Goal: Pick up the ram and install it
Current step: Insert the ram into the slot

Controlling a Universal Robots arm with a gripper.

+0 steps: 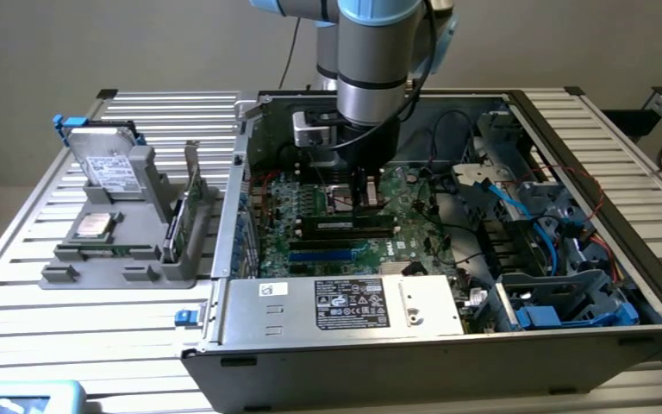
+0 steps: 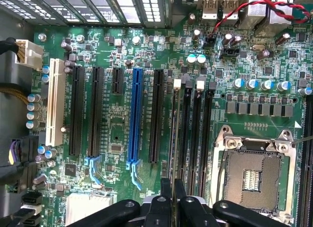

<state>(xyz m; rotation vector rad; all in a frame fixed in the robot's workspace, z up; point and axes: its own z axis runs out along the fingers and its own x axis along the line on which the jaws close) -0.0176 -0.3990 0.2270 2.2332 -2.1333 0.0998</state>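
The arm reached straight down into the open case (image 1: 423, 345), which sat on the slatted surface (image 1: 32, 285) near its front edge. The end effector (image 1: 364, 200) hung low over the motherboard (image 2: 117, 139). Its fingers (image 2: 166, 188) were drawn in to a narrow gap, and as far as I could judge they were pinched on the ram (image 1: 348, 226). From the wrist the ram showed edge-on as a thin line (image 2: 174, 134) running out from between the fingertips. So the ram lay directly under the end effector, not off to any side. Its long axis ran along the row of black memory slots (image 2: 195, 134), parallel to the blue slot (image 2: 135, 114) and beside the bare processor socket (image 2: 254, 175). Across the case, that meant it ran between the exterior view's left and right. It seemed lined up with the memory slot nearest the blue one, but I could not tell whether it was seated or just above it. The grey holder (image 1: 124, 259) stood apart from the case, toward the surface's edge on the exterior view's left.
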